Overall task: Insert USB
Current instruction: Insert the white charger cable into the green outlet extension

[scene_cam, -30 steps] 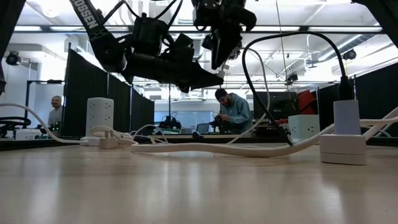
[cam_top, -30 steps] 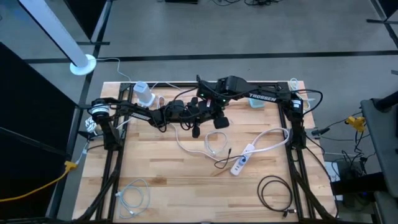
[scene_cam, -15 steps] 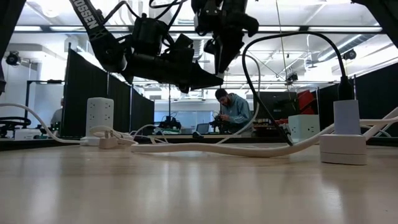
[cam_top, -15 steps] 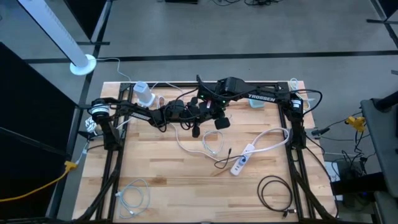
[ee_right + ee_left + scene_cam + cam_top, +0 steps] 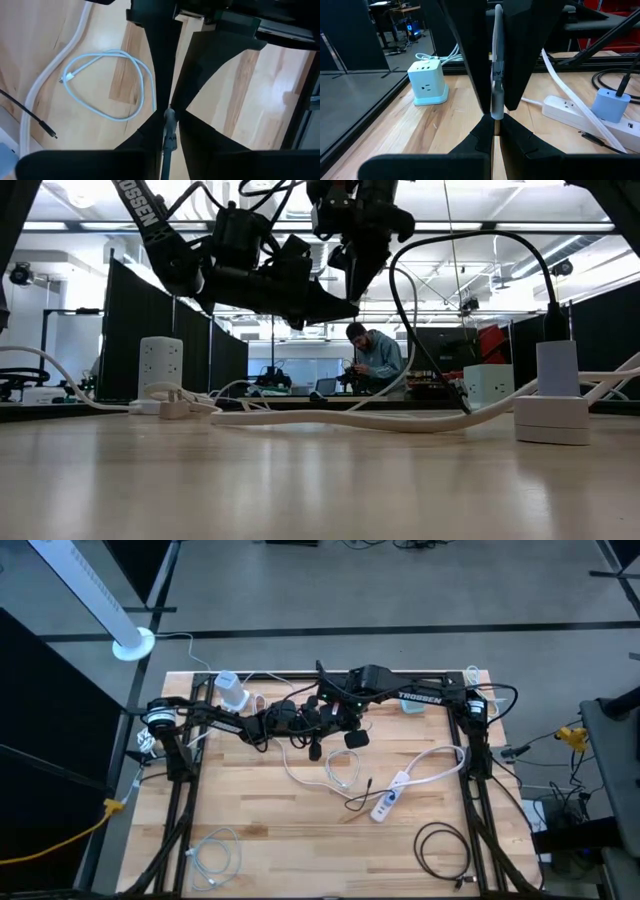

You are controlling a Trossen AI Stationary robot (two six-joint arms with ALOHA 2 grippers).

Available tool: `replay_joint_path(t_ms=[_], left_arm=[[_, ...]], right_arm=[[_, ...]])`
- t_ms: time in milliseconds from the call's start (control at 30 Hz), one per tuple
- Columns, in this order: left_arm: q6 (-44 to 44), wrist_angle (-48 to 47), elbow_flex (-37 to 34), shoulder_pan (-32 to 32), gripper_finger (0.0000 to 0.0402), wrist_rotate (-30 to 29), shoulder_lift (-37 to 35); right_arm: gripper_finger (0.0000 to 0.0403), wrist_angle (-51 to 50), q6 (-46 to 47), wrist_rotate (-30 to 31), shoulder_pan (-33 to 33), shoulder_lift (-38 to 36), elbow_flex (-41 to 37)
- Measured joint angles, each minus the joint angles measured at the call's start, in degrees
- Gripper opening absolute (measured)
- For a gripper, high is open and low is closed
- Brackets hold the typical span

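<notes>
Both grippers meet above the far middle of the table. My left gripper (image 5: pixel 322 727) reaches in from the left and my right gripper (image 5: pixel 343 728) from the right; the left is shut on a thin white USB cable (image 5: pixel 496 60), the right still closing on a thin cable end. The low view shows them well above the tabletop, the right gripper (image 5: pixel 356 278) pointing down beside the left gripper (image 5: pixel 336 304). A white power strip (image 5: pixel 392 796) lies flat on the table right of centre, with a blue adapter (image 5: pixel 612 102) plugged into it. A loose pale cable loop (image 5: pixel 120 82) lies on the wood under the grippers. My left gripper pinches the white cable's thicker plug part (image 5: pixel 495 97) between its two fingers, with the cable running on past them lengthwise. It is lifted clear of the table. My right gripper is closing on a thin grey-white cable end (image 5: pixel 169 120) between its two fingers from above, pointing down, clear of the table.
A white outlet cube (image 5: pixel 232 690) stands at the far left, a pale blue cube (image 5: pixel 413 705) at the far right. A thick white cord (image 5: pixel 430 762) curves to the strip. A cable coil (image 5: pixel 215 855) lies near left, a black coil (image 5: pixel 445 845) near right. A person shows beyond the table.
My right gripper has moved down slightly while closing on the cable. My left gripper has kept still.
</notes>
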Motion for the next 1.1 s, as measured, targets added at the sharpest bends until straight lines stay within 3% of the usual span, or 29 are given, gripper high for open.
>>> replay_joint_path(t_ms=[267, 467, 700, 1100], left_arm=[[0.0, 0.0, 0.0, 0.0, 0.0006, 0.0, 0.0], [0.1, 0.0, 0.0, 0.0, 0.0006, 0.0, 0.0], [0.6, 0.0, 0.0, 0.0, 0.0010, 0.0, 0.0], [7.9, -4.4, -4.4, 0.0, 0.0120, -3.6, -5.7]], right_arm=[[0.0072, 0.1, 0.1, 0.0, -0.1, 0.0, 0.0], [0.0013, 0.1, -0.1, 0.0, -0.1, 0.0, 0.0], [0.0011, 0.1, -0.3, 0.0, -0.1, 0.0, 0.0], [0.0010, -3.6, -3.1, 0.2, -4.3, -3.5, -3.2]])
